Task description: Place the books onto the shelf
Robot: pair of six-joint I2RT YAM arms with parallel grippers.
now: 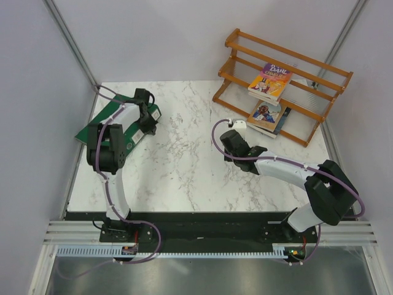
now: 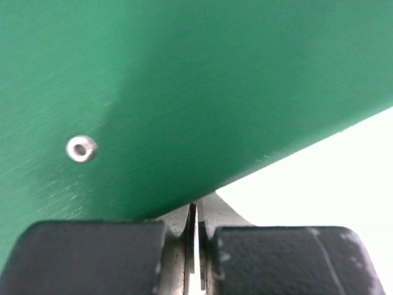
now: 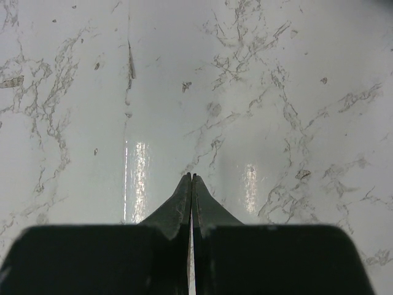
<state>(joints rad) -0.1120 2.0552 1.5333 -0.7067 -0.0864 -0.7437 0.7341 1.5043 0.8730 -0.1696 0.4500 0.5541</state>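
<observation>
Although both arms reached out over the marble table (image 1: 184,166), neither had hold of anything. The left gripper (image 2: 196,208) was fully shut w/ nothing btwn its jaws, its nose close over the green ring binder (image 2: 184,80) at upper left of the top view, near a metal rivet (image 2: 81,149). It was on the move there, prob. to shift the binder. The right gripper (image 3: 191,179) was likewise pinched shut and empty, aimed at bare marble centre-right, short of the shelf (image 1: 288,59). Books sat on that shelf at upper right: the purple-and-yellow paperback (image 1: 270,82) lay on the higher slats, and a small stack (image 1: 268,114) sat on the bottom tier, w/ a dark blue one underneath. Couldn't count all five, but no book showed on the marble, so the job looked approx done.
</observation>
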